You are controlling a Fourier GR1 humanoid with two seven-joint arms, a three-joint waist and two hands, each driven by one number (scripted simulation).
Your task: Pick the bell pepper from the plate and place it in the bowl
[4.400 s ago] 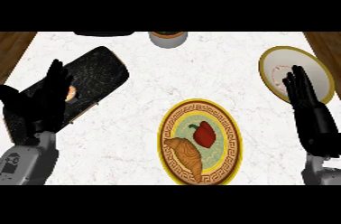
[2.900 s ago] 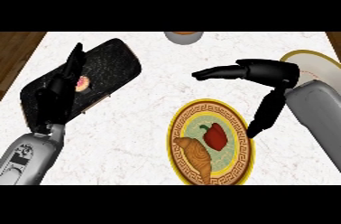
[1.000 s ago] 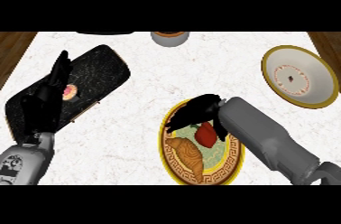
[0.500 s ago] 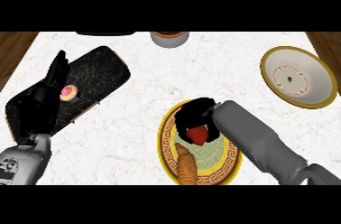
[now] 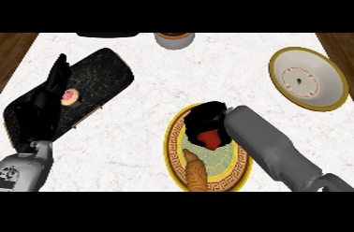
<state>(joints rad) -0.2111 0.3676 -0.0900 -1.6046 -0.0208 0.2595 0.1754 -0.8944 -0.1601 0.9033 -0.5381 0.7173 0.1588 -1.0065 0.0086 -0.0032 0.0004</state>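
On plate (image 5: 240, 166), r. hand (image 5: 206, 119) fingers clenched round red bell pepper (image 5: 210, 139); axis unclear; l. hand (image 5: 43, 109) released.

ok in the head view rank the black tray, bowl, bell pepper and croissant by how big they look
1. black tray
2. bowl
3. croissant
4. bell pepper, though the right hand covers part of it, so its place below the croissant is unsure
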